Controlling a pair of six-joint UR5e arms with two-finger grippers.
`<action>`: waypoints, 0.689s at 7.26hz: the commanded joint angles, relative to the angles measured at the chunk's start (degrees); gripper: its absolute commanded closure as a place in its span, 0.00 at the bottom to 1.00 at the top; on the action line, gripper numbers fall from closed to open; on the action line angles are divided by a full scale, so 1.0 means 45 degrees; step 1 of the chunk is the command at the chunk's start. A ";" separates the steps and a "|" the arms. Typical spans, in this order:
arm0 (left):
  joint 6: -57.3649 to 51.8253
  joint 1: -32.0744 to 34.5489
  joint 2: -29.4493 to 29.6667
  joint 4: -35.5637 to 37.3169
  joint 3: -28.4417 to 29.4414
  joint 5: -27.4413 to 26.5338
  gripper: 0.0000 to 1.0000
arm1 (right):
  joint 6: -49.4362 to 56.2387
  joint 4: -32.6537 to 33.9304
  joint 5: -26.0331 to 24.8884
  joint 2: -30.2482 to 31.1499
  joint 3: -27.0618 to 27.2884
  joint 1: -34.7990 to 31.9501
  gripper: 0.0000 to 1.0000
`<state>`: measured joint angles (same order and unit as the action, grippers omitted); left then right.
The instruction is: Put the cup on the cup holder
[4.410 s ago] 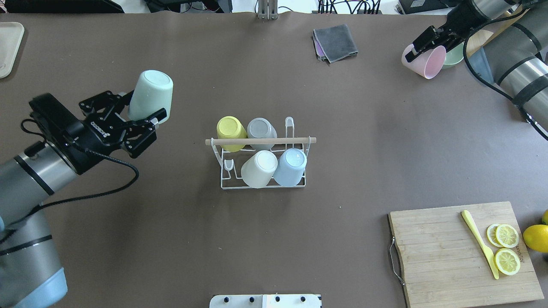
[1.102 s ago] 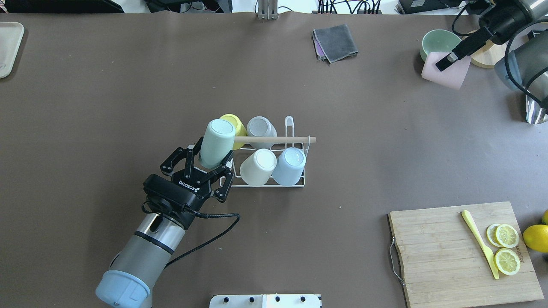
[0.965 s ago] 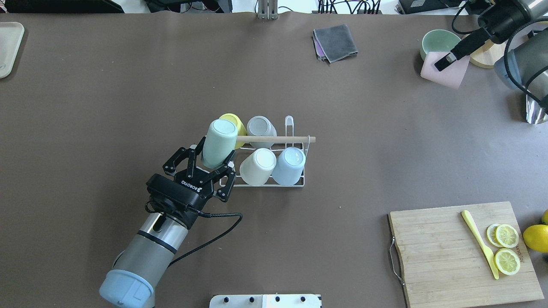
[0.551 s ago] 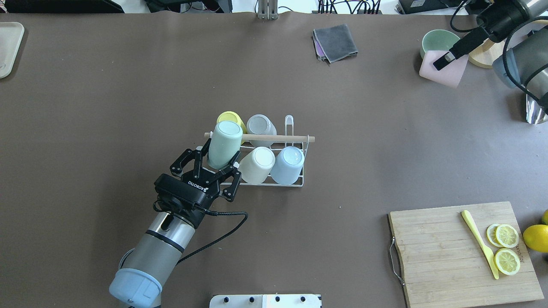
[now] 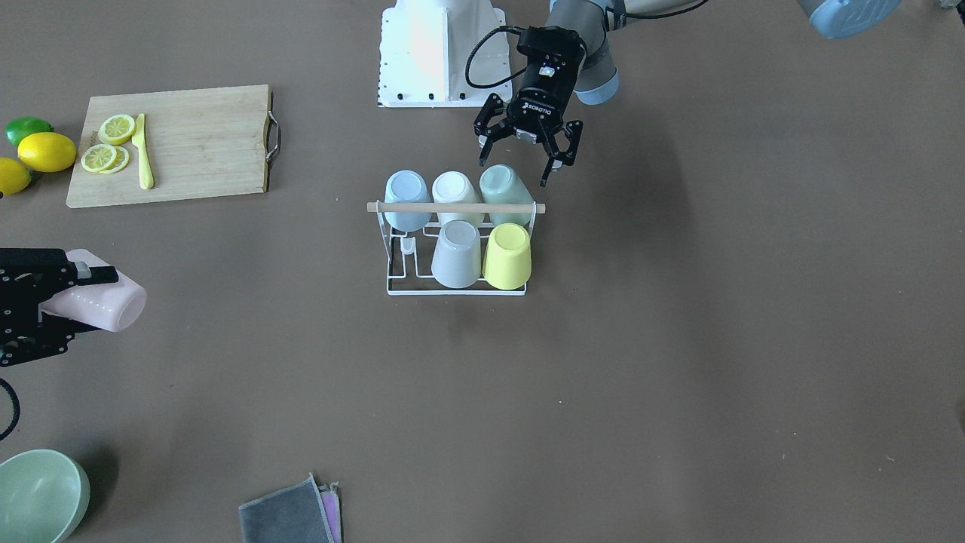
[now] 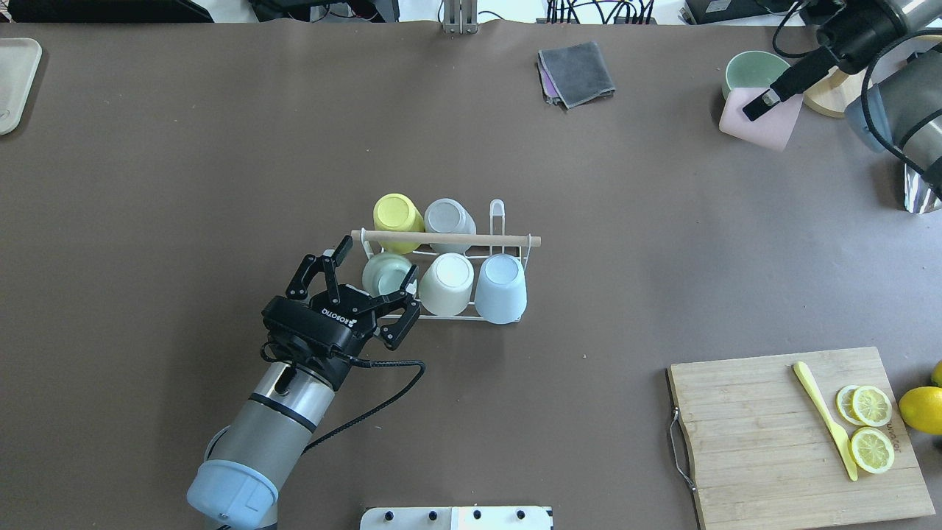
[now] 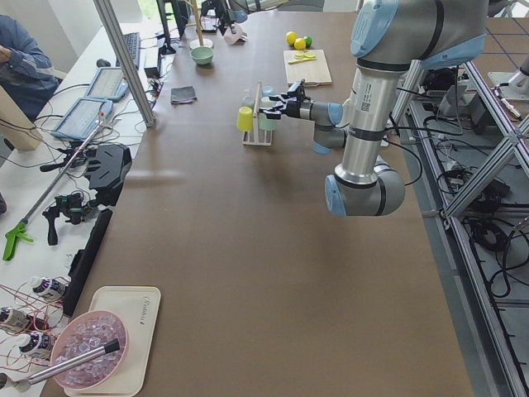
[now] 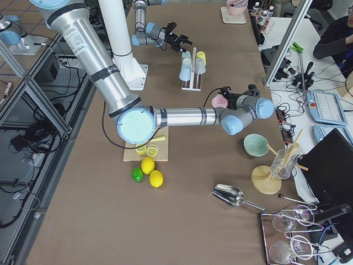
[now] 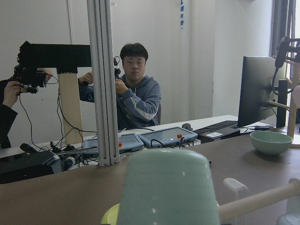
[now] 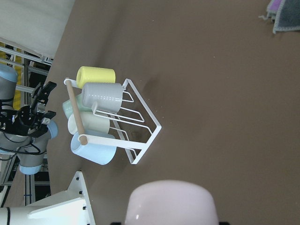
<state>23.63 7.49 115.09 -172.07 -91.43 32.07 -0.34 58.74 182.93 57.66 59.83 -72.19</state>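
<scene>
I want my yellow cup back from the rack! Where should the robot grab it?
By its side walls near the closed bottom, which points up: the yellow cup sits upside down on a prong of the cup holder. Probably come from above on the far side, clear of the wooden rod, then lift along the prong. The grey cup crowds one side.

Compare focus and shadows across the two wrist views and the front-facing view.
Left wrist view: the mint cup fills the foreground and looks soft, the room behind sharper. Right wrist view: the pink cup is blurred at the bottom edge, the cup holder crisp. Front-facing view: even light, only faint, soft shadows on the table.
</scene>
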 commanded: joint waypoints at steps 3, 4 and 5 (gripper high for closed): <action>-0.0096 0.0053 -0.0841 0.0074 -0.1587 0.0080 0.02 | 0.0017 0.1847 -0.2851 -0.1813 -0.0015 0.0200 1.00; -0.0096 0.0111 -0.1486 0.0113 -0.2562 0.0197 0.02 | -0.0060 0.2101 -0.4000 -0.2049 0.0004 0.0569 1.00; -0.0076 0.0769 -0.2363 0.0539 -0.3364 0.1378 0.02 | -0.0138 0.2297 -0.5210 -0.2360 0.0005 0.0979 1.00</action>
<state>23.24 8.70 108.51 -171.14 -102.20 34.22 -0.60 67.82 165.54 48.65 59.81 -69.72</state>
